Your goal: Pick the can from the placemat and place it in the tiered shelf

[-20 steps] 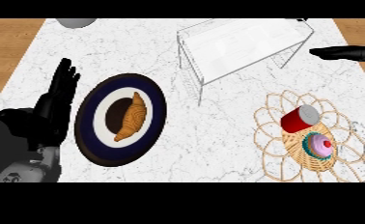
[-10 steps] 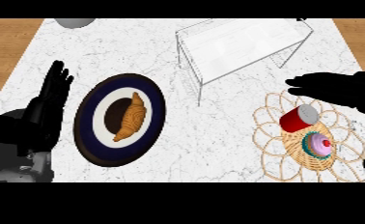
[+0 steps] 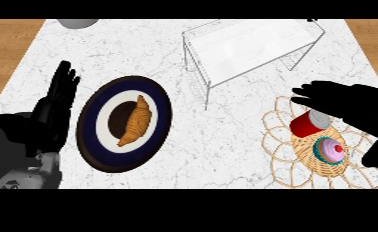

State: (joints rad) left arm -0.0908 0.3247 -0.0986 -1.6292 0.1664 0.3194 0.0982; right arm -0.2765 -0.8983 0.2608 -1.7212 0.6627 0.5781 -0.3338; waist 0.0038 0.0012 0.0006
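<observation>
A red can (image 3: 311, 123) with a silver top lies tilted on the woven wicker placemat (image 3: 284, 141) at the right. My right hand (image 3: 341, 99) hovers just above and behind the can, its fingers spread toward the left, partly covering the can's top; it holds nothing. The white wire tiered shelf (image 3: 251, 48) stands at the back centre-right, with nothing on it. My left hand (image 3: 53, 102) rests open at the left edge, fingers pointing up.
A dark blue plate (image 3: 124, 123) with a croissant (image 3: 135, 120) lies left of centre. A cupcake (image 3: 329, 149) sits on the placemat beside the can. A grey round object (image 3: 77, 23) shows at the back left. Wooden edges flank the marble counter.
My right hand has come down and forward from the back right edge to just over the can. The left hand has shifted slightly; the can has not moved.
</observation>
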